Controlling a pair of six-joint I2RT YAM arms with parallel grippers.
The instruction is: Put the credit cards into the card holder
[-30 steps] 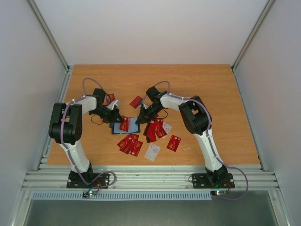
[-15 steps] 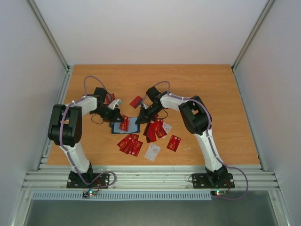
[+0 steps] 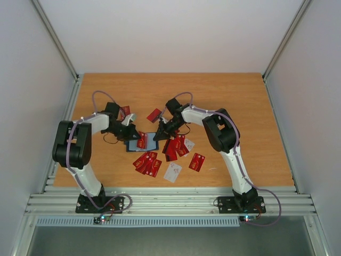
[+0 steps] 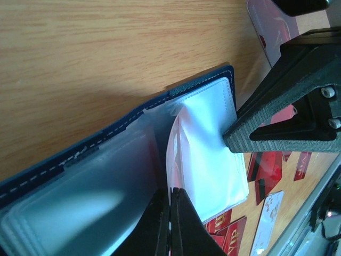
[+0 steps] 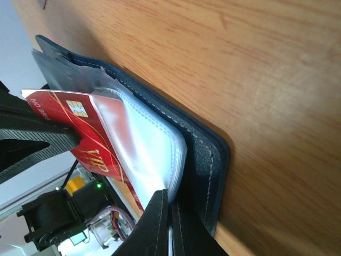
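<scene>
The navy card holder (image 3: 150,145) lies open on the table between both arms, its clear sleeves fanned up. My left gripper (image 3: 135,136) is shut on a red credit card (image 5: 80,133) with a gold chip. The card's far part sits inside a clear sleeve (image 4: 208,144). In the left wrist view only the card's thin edge (image 4: 171,176) shows above the left gripper (image 4: 170,194). My right gripper (image 5: 169,197) is shut at the right edge of the card holder (image 5: 208,160), with a thin pale sleeve edge between its fingers. Its tip (image 4: 234,140) rests on the sleeves.
Loose red cards lie in piles (image 3: 148,164) (image 3: 177,146) in front of the holder, with a single red card (image 3: 197,161) and a white card (image 3: 172,172) beside them. Another red card (image 3: 154,114) lies behind, near the right arm's wrist. A dark cable runs by the left wrist.
The left arm's elbow has drifted slightly left and its wrist has turned a little. Both grippers stay at the card holder and the red card keeps its place.
</scene>
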